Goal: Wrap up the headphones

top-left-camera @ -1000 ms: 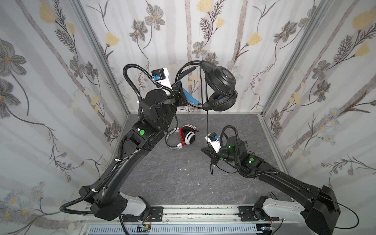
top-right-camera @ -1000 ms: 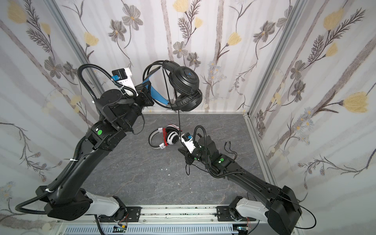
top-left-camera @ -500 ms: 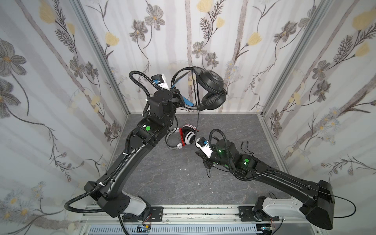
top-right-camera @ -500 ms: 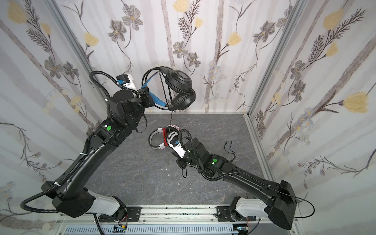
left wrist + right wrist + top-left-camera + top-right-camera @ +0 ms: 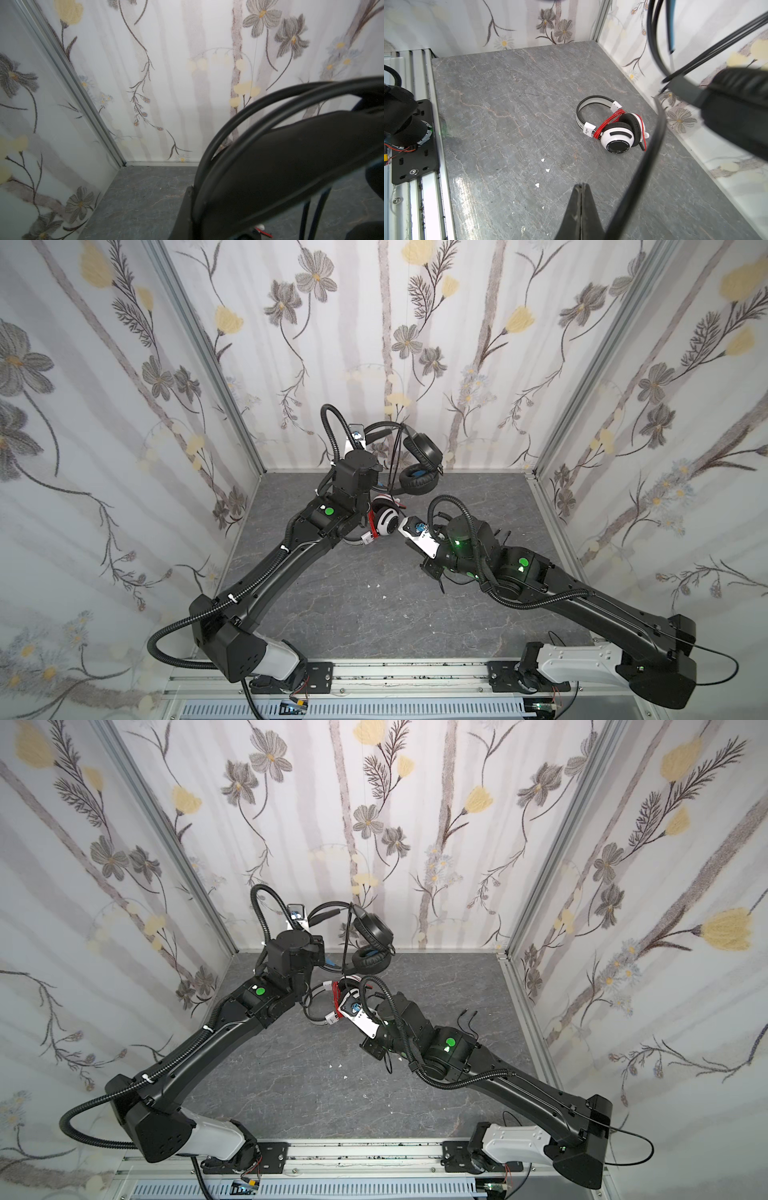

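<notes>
Near the back wall (image 5: 457, 323), black headset (image 5: 419, 448) clamped in left fingers (image 5: 184, 207); right fingers (image 5: 575, 212) together, cord (image 5: 652, 149) just beside

The black headset (image 5: 419, 456) (blue inside) hangs raised, its cord (image 5: 396, 460) dangling; the white headset (image 5: 618, 133) lies on the floor (image 5: 508, 104), red cord (image 5: 608, 122) wound round it.

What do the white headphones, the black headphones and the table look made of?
White headphones: glossy hard plastic cups, by their sheen; matte black pads, probably foam or leatherette.
Black headphones: dark plastic shell, padded cushions, likely leatherette.
Table: grey veined stone look, slightly shiny; stone or printed laminate, cannot tell.
</notes>
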Robot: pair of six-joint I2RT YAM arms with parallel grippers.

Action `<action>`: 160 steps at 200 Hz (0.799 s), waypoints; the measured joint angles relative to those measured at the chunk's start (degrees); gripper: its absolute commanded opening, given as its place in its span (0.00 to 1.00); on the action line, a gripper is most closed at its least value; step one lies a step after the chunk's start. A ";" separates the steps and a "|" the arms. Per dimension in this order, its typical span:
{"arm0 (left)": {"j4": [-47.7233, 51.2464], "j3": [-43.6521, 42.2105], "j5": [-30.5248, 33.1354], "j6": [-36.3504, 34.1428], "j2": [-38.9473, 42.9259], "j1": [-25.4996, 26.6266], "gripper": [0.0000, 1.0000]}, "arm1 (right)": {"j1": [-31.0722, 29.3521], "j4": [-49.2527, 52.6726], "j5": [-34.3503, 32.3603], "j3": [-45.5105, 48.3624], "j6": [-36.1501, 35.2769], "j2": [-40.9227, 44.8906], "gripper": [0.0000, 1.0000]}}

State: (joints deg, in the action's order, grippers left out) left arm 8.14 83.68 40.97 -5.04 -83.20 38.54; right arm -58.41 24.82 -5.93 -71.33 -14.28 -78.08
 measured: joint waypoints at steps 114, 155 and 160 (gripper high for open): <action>17.46 -7.50 -20.98 -9.35 5.92 1.29 0.00 | 4.02 8.26 -14.21 -7.78 -12.02 -3.21 0.03; 27.89 -3.89 -30.88 -10.21 8.57 1.20 0.00 | 4.63 8.24 -18.53 -8.31 -13.77 -4.79 0.07; 28.89 -3.41 -31.71 -10.21 8.59 1.14 0.00 | 4.79 8.24 -18.84 -8.37 -14.12 -4.83 0.08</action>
State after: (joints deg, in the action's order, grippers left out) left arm 37.04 80.27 9.26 -15.25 -74.61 39.68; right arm -53.63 33.06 -24.77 -79.70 -28.40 -82.91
